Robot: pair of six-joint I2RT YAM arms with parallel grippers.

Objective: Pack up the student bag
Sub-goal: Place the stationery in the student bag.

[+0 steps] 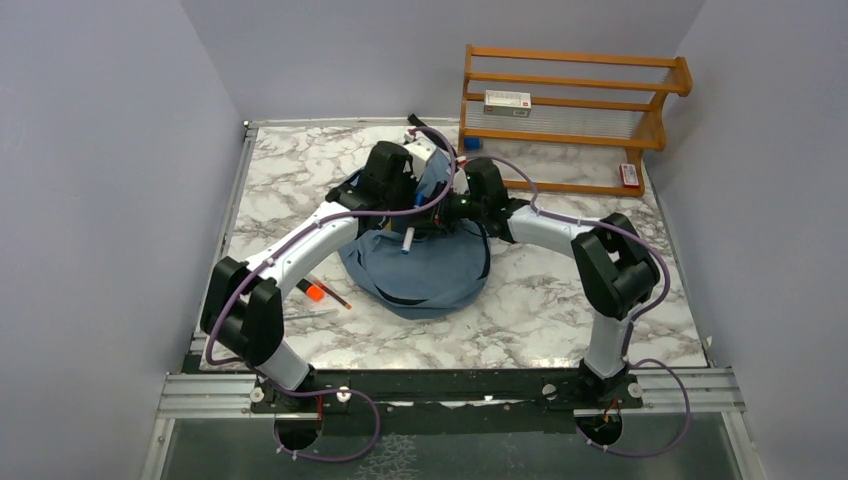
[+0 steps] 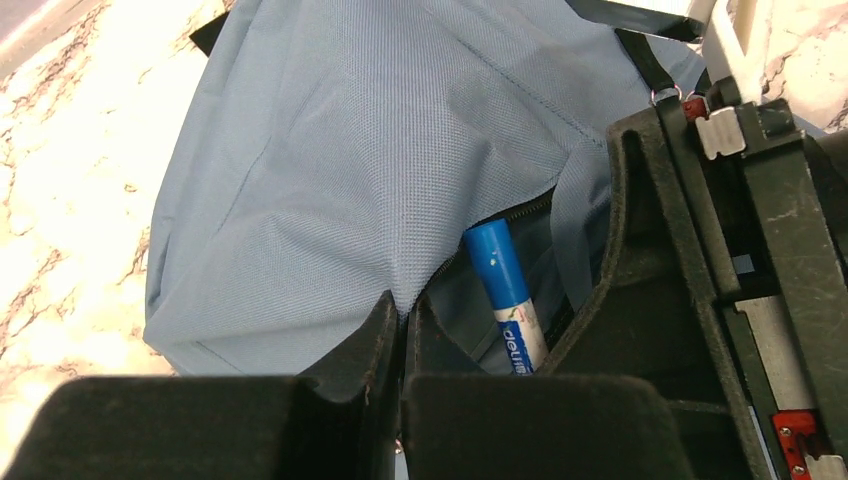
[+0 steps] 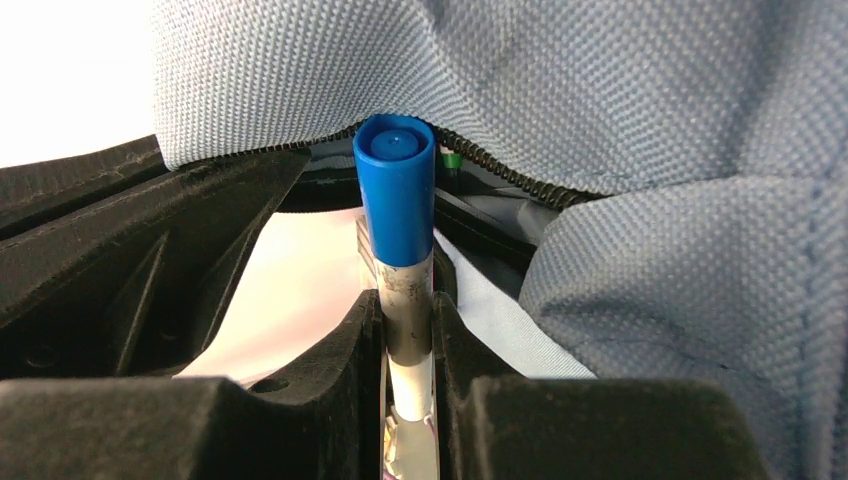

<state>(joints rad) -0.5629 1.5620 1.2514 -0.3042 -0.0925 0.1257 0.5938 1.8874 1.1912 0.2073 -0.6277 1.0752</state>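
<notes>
While rt claw (image 3: 405, 345) clamps marker (image 3: 396, 195), barrel half-hidden

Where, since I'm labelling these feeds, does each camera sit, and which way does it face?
Top external: above, behind the bases, facing down at the table; both arms show.
Left wrist: wrist-mounted, facing along the left claw pinching the student bag.
Right wrist: wrist-mounted, facing along the right claw gripping the marker.
Shared: both wrist views show bag and marker.

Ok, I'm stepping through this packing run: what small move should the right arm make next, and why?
Probably ease the marker forward into the bag: the right pincer grips it with its cap at the zipper mouth, which the left pincer holds open.
</notes>
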